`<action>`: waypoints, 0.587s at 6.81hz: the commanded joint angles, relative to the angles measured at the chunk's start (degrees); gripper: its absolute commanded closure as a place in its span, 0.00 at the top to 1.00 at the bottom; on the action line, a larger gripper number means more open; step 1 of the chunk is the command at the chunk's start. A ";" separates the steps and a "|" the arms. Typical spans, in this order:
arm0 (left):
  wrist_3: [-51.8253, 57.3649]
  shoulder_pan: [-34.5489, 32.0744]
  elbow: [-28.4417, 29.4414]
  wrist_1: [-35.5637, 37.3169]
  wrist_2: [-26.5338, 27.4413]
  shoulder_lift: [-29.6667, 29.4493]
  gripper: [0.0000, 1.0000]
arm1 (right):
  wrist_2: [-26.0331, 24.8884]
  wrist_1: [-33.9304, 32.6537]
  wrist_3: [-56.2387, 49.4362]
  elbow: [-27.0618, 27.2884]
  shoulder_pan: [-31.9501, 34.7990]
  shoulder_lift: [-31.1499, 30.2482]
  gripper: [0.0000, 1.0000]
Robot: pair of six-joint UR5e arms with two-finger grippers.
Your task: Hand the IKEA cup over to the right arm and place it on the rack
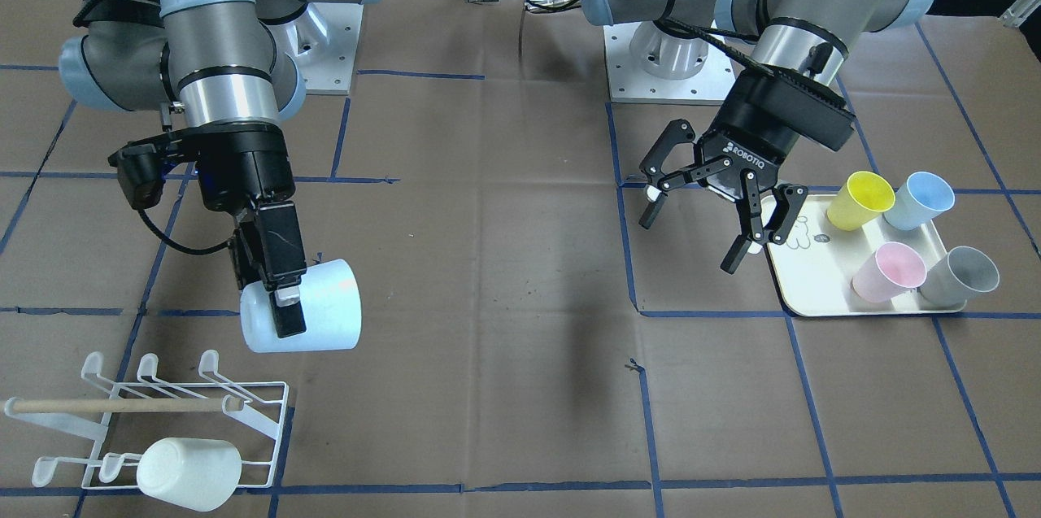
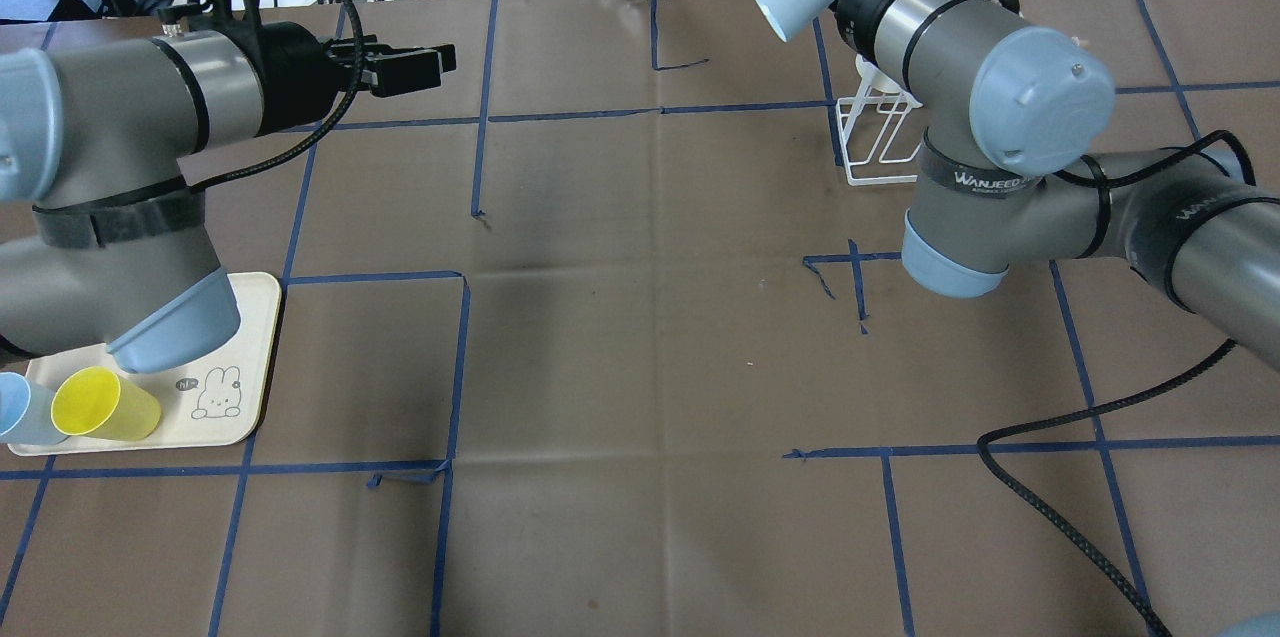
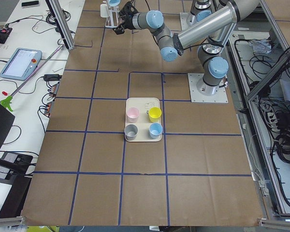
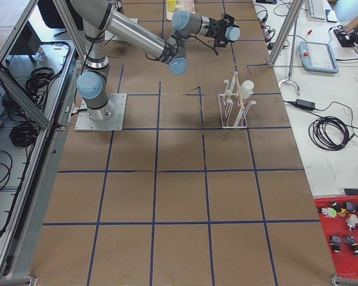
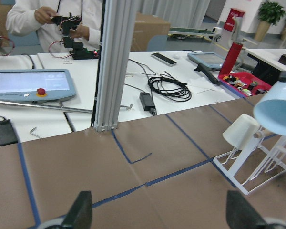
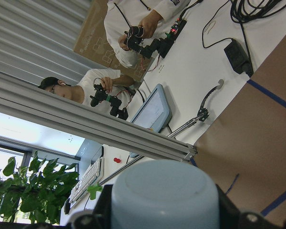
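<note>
Pale-blue cup (image 1: 313, 311) hangs sideways at lower left of the front view, clamped by the right arm's fingers (image 1: 286, 316), apart from the rack (image 1: 122, 404) below. Handover looks done. Next, lower its mouth onto a free prong, avoiding the white cup (image 1: 189, 473). Left arm's fingers (image 1: 734, 258) gape wide, empty.

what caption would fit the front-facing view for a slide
The right gripper holds a pale blue cup sideways near the rack; the open left gripper hangs by the tray.
</note>
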 commanded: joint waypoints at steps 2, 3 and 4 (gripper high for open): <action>-9.71 -2.85 14.98 -41.16 19.44 0.55 0.99 | -2.90 -0.22 -31.41 -0.61 -9.18 0.54 0.09; -12.43 -5.22 19.83 -52.53 24.83 0.19 0.99 | -2.63 -0.39 -39.35 -0.70 -11.92 0.72 0.08; -13.77 -6.90 23.27 -61.18 27.93 0.37 0.99 | -2.46 -1.53 -45.52 -2.01 -13.95 1.33 0.08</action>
